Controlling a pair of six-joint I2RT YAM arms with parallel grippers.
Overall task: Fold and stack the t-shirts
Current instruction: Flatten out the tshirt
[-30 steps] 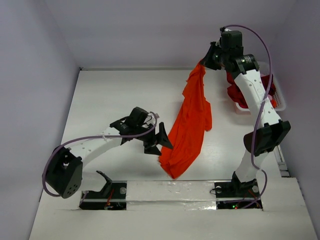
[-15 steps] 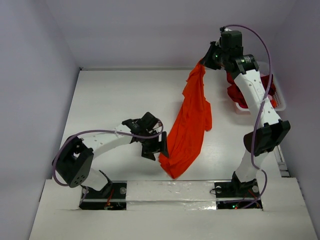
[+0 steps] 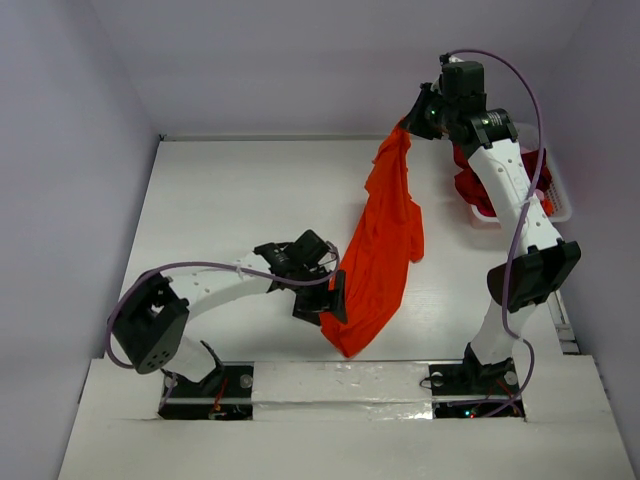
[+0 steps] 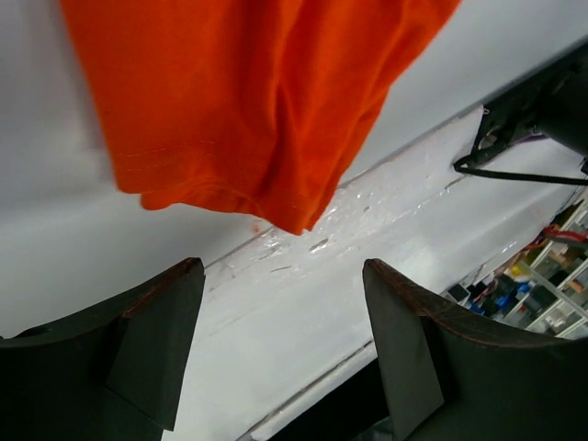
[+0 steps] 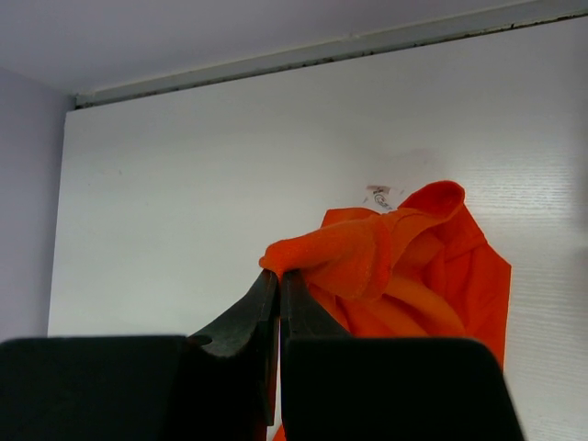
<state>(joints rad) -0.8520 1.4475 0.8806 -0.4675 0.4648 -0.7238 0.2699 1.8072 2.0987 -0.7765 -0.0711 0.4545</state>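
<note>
While the right gripper (image 3: 404, 126) pinches the top of the bright orange soft cloth t-shirt (image 3: 385, 250) high above the white table (image 3: 220, 200), the shirt hangs long, its hem just beside the left gripper (image 3: 335, 288), whose jaws stand spread, holding nothing

Hem of orange t-shirt (image 4: 248, 101) just above two parted dark fingers (image 4: 156, 340), white table (image 4: 276, 308) behind.

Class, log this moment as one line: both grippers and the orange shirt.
right gripper: shut on orange t-shirt, holding it up | left gripper: open, at its lower hem, gripping nothing | red t-shirts: in basket
</note>
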